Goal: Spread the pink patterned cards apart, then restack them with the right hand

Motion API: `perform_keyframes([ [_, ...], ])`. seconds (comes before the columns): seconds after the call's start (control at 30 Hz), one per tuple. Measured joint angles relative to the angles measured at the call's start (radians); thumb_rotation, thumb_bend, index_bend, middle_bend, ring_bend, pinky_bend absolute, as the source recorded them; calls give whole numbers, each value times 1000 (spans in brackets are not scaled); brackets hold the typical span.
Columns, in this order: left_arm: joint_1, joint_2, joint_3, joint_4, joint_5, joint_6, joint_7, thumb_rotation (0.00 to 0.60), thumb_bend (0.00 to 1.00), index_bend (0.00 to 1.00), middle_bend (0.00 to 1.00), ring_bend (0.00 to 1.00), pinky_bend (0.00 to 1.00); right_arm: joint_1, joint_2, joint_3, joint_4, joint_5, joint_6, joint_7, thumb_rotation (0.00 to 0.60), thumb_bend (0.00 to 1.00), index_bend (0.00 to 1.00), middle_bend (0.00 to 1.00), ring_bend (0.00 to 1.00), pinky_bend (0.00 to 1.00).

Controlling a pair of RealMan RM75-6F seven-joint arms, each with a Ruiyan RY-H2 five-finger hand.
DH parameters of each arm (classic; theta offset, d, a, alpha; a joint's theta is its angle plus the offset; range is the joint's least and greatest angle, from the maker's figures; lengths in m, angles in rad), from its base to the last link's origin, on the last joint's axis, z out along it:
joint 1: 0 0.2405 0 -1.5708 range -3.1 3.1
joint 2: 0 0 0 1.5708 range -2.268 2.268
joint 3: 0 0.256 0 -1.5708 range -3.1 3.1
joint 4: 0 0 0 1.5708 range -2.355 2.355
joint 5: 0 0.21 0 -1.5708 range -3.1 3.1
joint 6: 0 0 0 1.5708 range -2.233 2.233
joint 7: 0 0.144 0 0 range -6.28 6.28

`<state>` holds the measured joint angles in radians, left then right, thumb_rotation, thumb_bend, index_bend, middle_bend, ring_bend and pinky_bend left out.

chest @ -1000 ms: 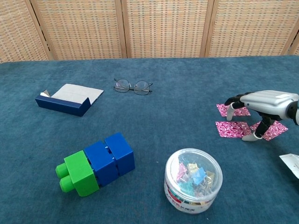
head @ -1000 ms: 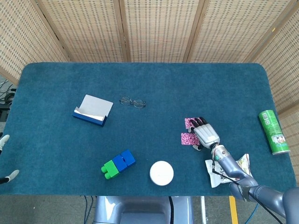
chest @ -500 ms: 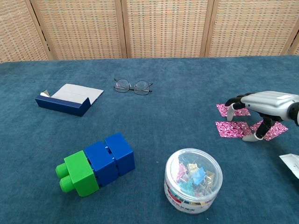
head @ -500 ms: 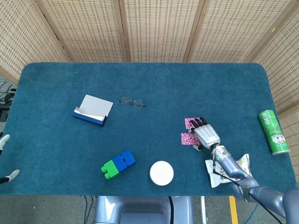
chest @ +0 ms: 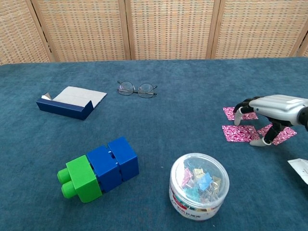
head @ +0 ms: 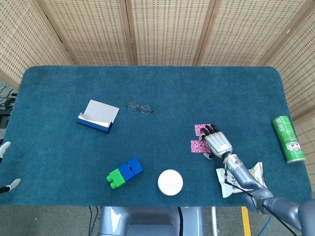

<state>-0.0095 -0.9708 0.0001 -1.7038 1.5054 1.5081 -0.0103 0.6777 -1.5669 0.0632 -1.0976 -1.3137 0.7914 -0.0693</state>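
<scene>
Head view: the right hand (head: 217, 142) arches palm-down over the pink patterned cards (head: 200, 146) on the blue counter (head: 162, 88), fingers spread and grasping nothing; two cards show just beyond the fingertips, a third is hidden beneath the hand.

Chest view: three cards (chest: 239, 133) lie apart under and beside the fingers (chest: 237, 114), fingertips seemingly resting on the cloth. Restacking risks a thin card snagging on the fabric, buckling or skidding toward the crumpled wrapper (chest: 299, 168) behind the wrist. The left hand (head: 4, 148) waits at the counter's edge, its grasp unreadable.

Legible Chinese text on the clear jar's label.
</scene>
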Motion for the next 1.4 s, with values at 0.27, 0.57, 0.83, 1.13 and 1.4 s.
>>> perform_keyframes([
  [0.27, 1, 0, 0, 2, 0, 2, -2, 600, 58, 0, 0, 0, 0, 0, -4, 5, 4, -4, 4, 6, 600, 260, 482, 152, 0, 0],
  [0.57, 4, -3, 1, 8, -1, 4, -9, 600, 59, 0, 0, 0, 0, 0, -3, 11, -2, -4, 8, 5, 600, 260, 496, 163, 0, 0],
  [0.83, 5, -4, 1, 13, -1, 4, -15, 600, 59, 0, 0, 0, 0, -2, -1, 16, -8, -1, 12, 7, 600, 260, 498, 164, 0, 0],
  [1.13, 7, -5, 2, 17, 0, 8, -17, 600, 59, 0, 0, 0, 0, -2, -2, 17, -9, 0, 10, 3, 600, 311, 510, 172, 0, 0],
  [1.4, 8, -5, 1, 16, 0, 10, -16, 600, 59, 0, 0, 0, 0, 1, 12, 24, -28, 0, 13, 3, 600, 311, 510, 172, 0, 0],
])
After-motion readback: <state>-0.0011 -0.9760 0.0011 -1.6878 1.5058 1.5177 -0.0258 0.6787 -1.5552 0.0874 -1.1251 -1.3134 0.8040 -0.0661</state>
